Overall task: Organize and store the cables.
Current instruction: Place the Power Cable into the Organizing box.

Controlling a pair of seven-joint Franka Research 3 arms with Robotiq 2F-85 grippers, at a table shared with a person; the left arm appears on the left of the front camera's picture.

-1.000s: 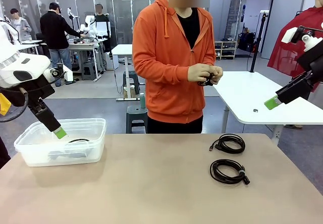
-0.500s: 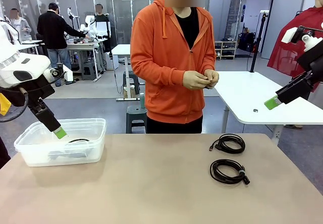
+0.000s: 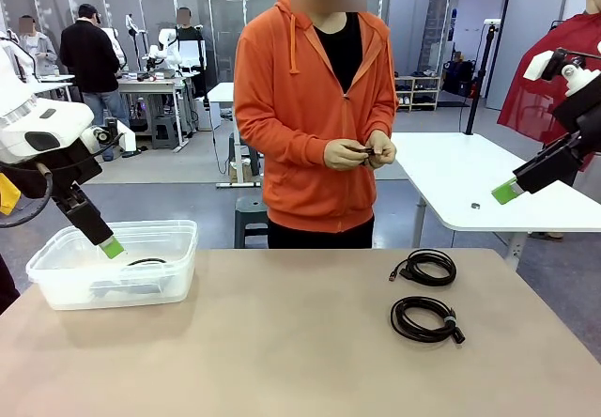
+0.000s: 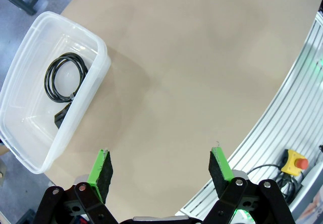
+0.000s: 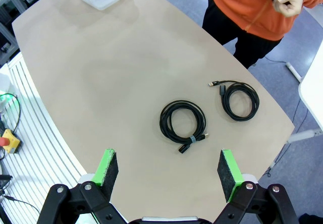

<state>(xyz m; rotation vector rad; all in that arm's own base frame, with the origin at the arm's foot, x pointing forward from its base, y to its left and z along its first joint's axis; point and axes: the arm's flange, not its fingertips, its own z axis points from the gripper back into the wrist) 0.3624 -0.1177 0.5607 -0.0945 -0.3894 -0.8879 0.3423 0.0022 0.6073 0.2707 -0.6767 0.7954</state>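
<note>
Left end effector and right end effector wide, empty; two cables on tan table, busy lab behind

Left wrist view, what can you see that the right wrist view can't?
Left wrist alone: its open left gripper and the whole coiled black cable lying inside the clear plastic tub. Right wrist alone: its open right gripper, a loose coiled black cable, a second black coil beside it, and the person's hands. Both: that tub and the beige table.
</note>
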